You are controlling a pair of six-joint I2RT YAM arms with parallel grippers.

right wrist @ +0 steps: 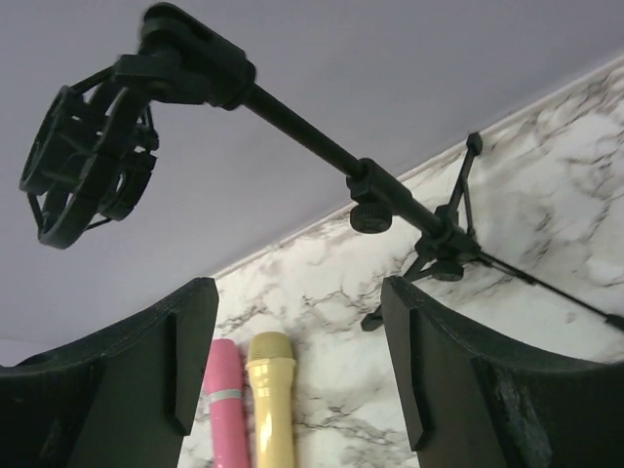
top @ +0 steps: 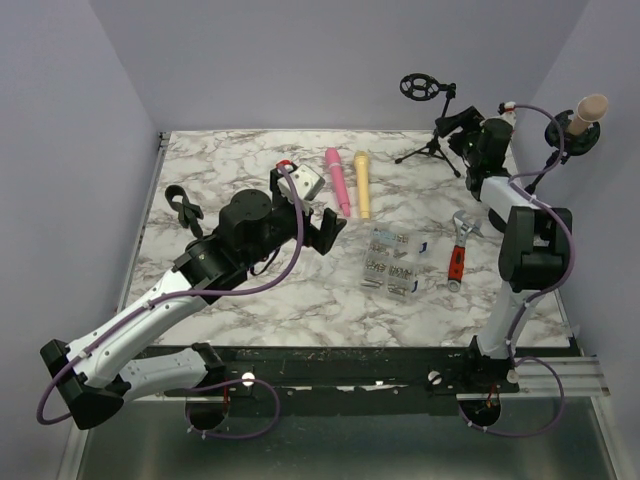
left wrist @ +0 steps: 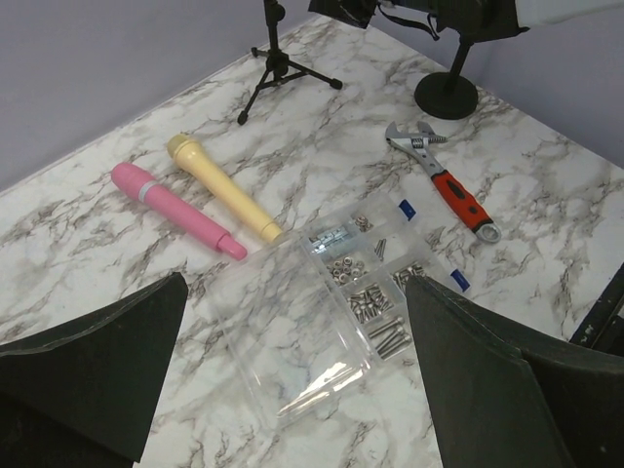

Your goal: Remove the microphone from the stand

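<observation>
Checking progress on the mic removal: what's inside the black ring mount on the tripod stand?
Nothing seen: the wall shows through the black ring-shaped mount on the black tripod stand. In the right wrist view its cage hides part of the interior.

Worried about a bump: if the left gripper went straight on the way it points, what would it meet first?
Most likely the right arm or its gripper, ahead of the open left gripper. Depth is unclear, so it's a best guess.
</observation>
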